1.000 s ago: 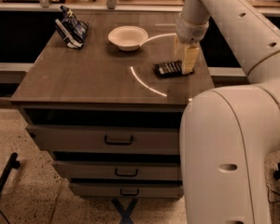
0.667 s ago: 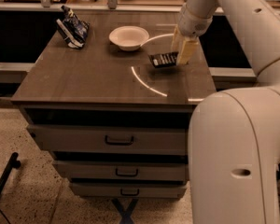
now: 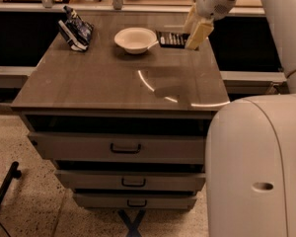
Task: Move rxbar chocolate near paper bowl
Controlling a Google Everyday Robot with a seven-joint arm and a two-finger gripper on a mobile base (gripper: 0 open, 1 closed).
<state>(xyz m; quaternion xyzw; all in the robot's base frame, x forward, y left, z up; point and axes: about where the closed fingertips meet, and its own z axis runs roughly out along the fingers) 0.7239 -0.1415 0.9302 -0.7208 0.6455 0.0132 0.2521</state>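
Observation:
The rxbar chocolate (image 3: 171, 38), a flat black bar with white lettering, is held in the air just right of the paper bowl (image 3: 135, 38), its left end close to the bowl's rim. My gripper (image 3: 190, 37) reaches down from the upper right and is shut on the bar's right end. Its tan fingers (image 3: 199, 33) cover that end. The off-white bowl stands on the far middle of the wooden cabinet top (image 3: 103, 83).
A dark blue and white snack bag (image 3: 75, 31) stands at the far left corner of the top. The cabinet has three drawers (image 3: 126, 148) below. My white arm and base (image 3: 256, 167) fill the right side. A counter runs behind the cabinet.
My gripper has carried the bar up and away from the right middle of the top toward the far side. The bar now hangs beside the bowl's right rim.

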